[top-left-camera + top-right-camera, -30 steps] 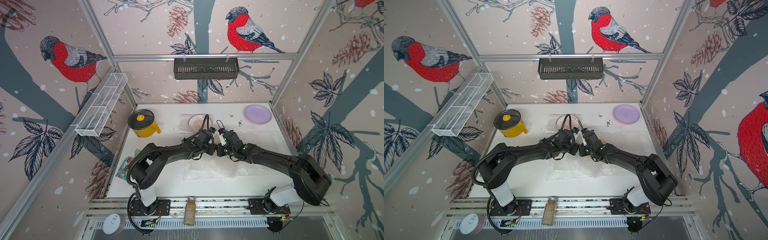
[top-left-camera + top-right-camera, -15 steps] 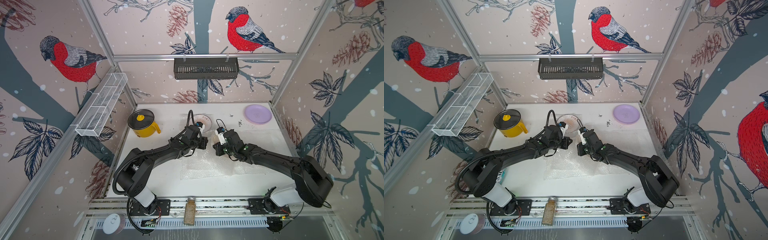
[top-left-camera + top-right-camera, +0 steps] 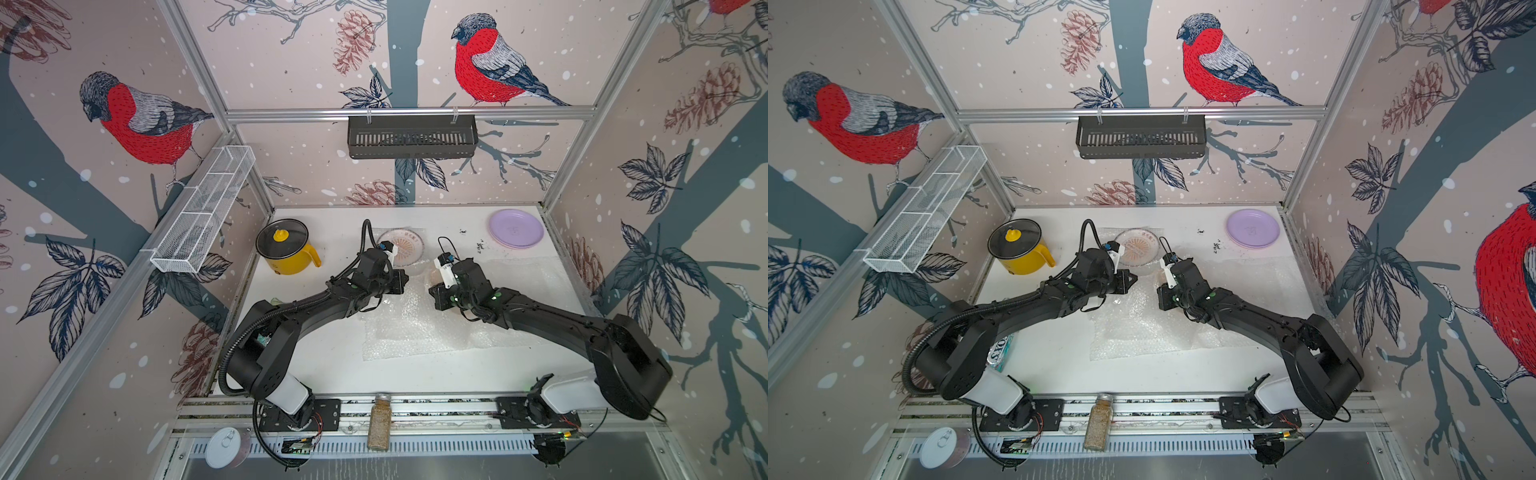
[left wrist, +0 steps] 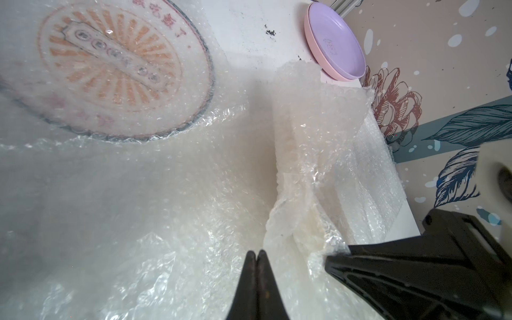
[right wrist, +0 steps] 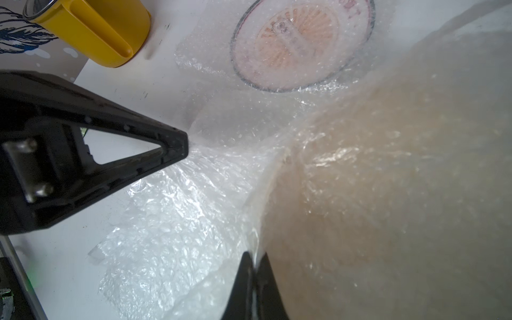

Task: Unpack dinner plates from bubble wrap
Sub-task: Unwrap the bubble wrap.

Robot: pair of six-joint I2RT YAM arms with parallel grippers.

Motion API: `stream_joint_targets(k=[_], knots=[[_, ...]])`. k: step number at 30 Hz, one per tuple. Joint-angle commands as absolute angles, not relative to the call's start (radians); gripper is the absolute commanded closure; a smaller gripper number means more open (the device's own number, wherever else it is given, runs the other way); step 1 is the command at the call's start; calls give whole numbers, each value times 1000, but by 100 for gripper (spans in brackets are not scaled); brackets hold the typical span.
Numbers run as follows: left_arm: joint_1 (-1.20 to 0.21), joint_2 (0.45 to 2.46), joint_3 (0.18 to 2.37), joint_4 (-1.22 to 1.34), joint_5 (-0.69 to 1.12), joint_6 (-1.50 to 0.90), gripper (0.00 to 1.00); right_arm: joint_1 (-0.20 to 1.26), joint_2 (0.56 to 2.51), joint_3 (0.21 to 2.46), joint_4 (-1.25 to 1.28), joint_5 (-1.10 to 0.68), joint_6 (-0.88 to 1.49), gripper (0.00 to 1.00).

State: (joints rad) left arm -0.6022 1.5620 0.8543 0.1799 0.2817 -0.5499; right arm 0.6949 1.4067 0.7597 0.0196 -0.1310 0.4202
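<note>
Halfway through the unpacking: the left gripper (image 4: 256, 253) and the right gripper (image 5: 256, 257) faced each other over the middle of the white table (image 3: 332, 361). Each looked clamped tight on an edge of the same piece of bubble wrap (image 5: 210, 180), which stretched between them. Inside it, on the right gripper's side, was the cream plate (image 5: 388, 194) — only a pale, warm shape behind the film, so how it lay could not be told.

Two plates were already free. The lilac plate (image 3: 515, 227) sat stacked on the pink plate (image 4: 307, 30) in the far right corner of the table. By this reckoning two were left to do: the cream one in hand, and the sunburst plate (image 3: 409, 245). That plate lay flat at the back centre under its own cover of wrap, just beyond the left gripper.

The count came to four plates: one pink, one lilac, one cream, one sunburst. As for wrap, there was the piece in the grip, the cover on the sunburst plate, a flat sheet (image 3: 415, 336) in front of the grippers and a right-hand sheet (image 3: 536, 276). That made three or four pieces — where one clear sheet ended and the next began could not be made out. One yellow pot (image 3: 286, 253) stood at the back left, apart from the work
</note>
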Motion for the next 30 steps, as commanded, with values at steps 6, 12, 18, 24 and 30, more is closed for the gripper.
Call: stream_joint_targets(k=[6,12,18,24,30], knots=[[-616,1540,806,290,386,-481,75,704,1379,744,18,-137,422,98],[-642,1542,817,223,350,-391,48,704,1386,745,21,-141,422,98],[-666,1582,853,155,294,-326,43,704,1381,744,21,-141,421,98],[-676,1636,891,131,266,-330,47,706,1374,741,25,-147,420,98],[-676,1708,950,166,306,-361,59,712,1375,742,33,-163,414,98]])
